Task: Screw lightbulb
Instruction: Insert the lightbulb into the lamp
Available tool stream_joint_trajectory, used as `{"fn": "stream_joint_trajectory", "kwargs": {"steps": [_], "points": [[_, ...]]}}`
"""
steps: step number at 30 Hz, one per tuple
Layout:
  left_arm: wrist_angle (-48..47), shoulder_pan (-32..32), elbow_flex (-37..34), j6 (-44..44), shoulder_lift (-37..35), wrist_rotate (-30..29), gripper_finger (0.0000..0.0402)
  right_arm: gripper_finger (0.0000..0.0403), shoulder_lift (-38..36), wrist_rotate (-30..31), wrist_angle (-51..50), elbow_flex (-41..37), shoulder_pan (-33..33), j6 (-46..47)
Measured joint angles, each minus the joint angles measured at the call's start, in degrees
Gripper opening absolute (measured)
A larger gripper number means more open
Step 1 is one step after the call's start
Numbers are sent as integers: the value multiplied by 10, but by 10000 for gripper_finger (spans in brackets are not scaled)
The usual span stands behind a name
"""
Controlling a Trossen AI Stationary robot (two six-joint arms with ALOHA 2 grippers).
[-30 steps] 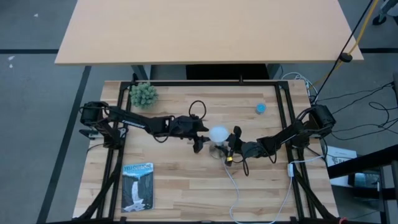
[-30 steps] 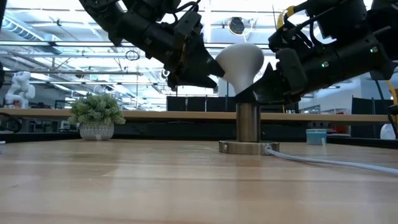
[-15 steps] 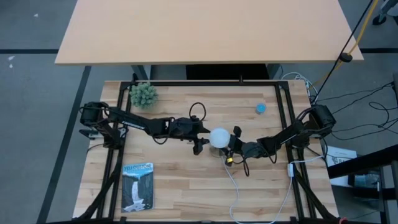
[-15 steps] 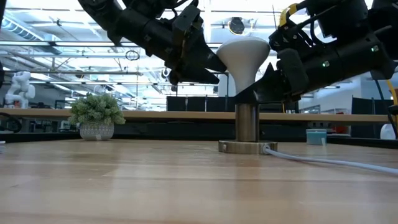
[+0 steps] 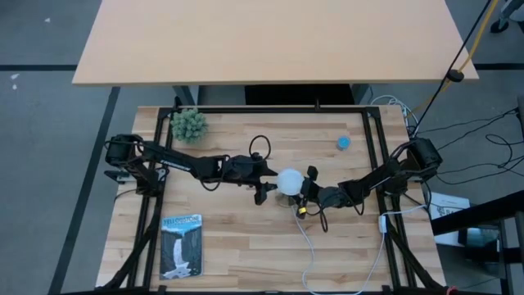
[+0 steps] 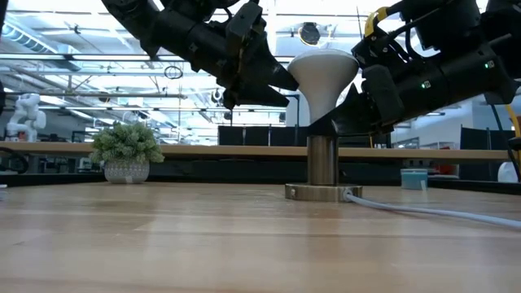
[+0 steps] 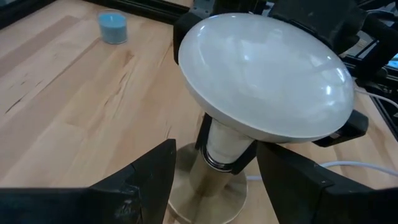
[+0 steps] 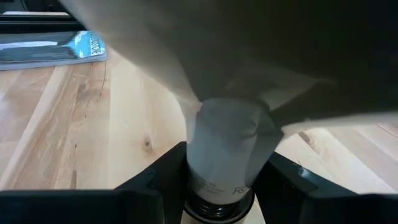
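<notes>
The white lightbulb [image 6: 324,75] stands upright with its narrow end in the silvery socket [image 6: 323,161], whose disc base [image 6: 323,193] rests on the table's middle. My right gripper [image 5: 308,190] is shut on the bulb just above the socket. My left gripper [image 5: 264,187] is open at the bulb's left. In the left wrist view its fingers [image 7: 146,180] stand wide on either side of the socket, below the dome [image 7: 264,78]. I cannot tell whether they touch the dome. My right gripper pinches the bulb's narrow white neck [image 8: 224,140] between its two fingers [image 8: 155,180], just above the socket's rim. The fingers come from the table's right, slanting a little down, and lie across the neck. The bulb stands upright, its screw end in the socket.
A white cord [image 5: 308,246] runs from the socket to the table's near edge. A small blue cap [image 5: 343,142] stands at the far right, a potted plant [image 5: 189,124] at the far left, and a booklet [image 5: 181,246] at the near left.
The bulb has gone from tilted, its dome leaning toward the left arm, to upright on the socket, its narrow end staying in place. My left gripper has followed the dome a little toward the socket.
</notes>
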Motion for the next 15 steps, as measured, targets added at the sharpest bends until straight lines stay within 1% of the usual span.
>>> {"fn": "stream_joint_trajectory", "kwargs": {"steps": [9,11,15], "points": [[-56,0,0,2,0,0,229,147,0,0,0,0,0,1],[-55,-3,0,3,0,0,229,148,0,0,0,0,0,1],[-41,-16,0,32,0,11,229,148,0,0,0,0,0,0]]}}
